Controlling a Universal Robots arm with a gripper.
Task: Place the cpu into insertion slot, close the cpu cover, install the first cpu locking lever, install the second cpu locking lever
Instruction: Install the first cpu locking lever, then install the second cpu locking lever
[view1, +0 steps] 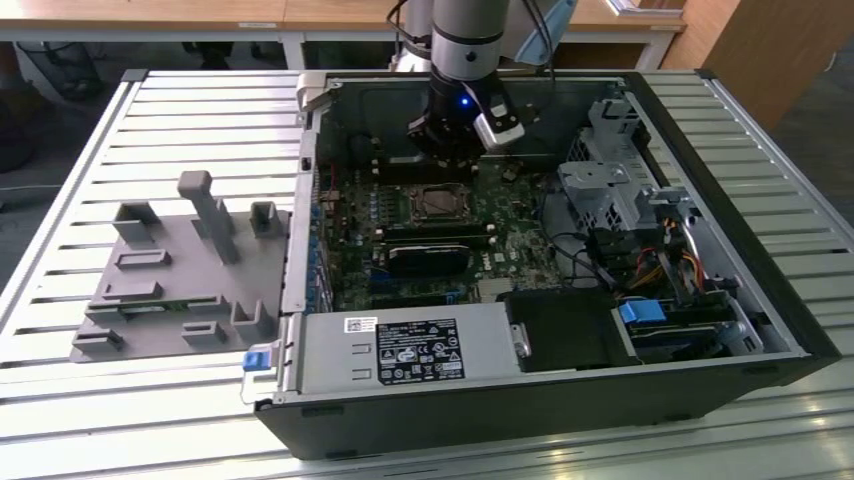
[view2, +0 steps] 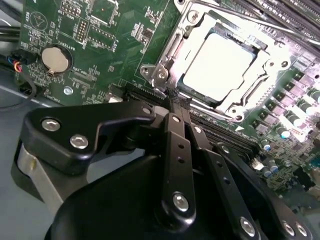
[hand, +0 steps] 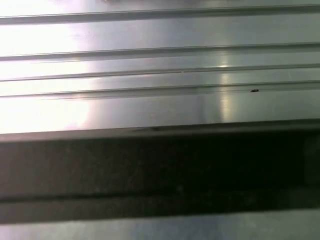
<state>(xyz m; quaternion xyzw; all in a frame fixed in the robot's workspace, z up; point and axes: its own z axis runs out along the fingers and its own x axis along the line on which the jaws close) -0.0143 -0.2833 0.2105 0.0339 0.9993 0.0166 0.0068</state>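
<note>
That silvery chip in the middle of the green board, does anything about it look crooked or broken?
Nothing stands out. In the second wrist view the cpu lies flat and square in the insertion slot, with the cpu cover framing it evenly. The gripper sits by one corner of the frame.

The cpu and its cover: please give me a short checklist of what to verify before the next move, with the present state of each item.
1. The cpu lies in the insertion slot: ok.
2. The cpu cover is down around the chip: ok.
3. Locking levers latched: cannot tell.
4. Gripper at the socket's corner: ok.
5. Gripper fingers closed together: ok.
6. Gripper touching a lever: cannot tell.
</note>
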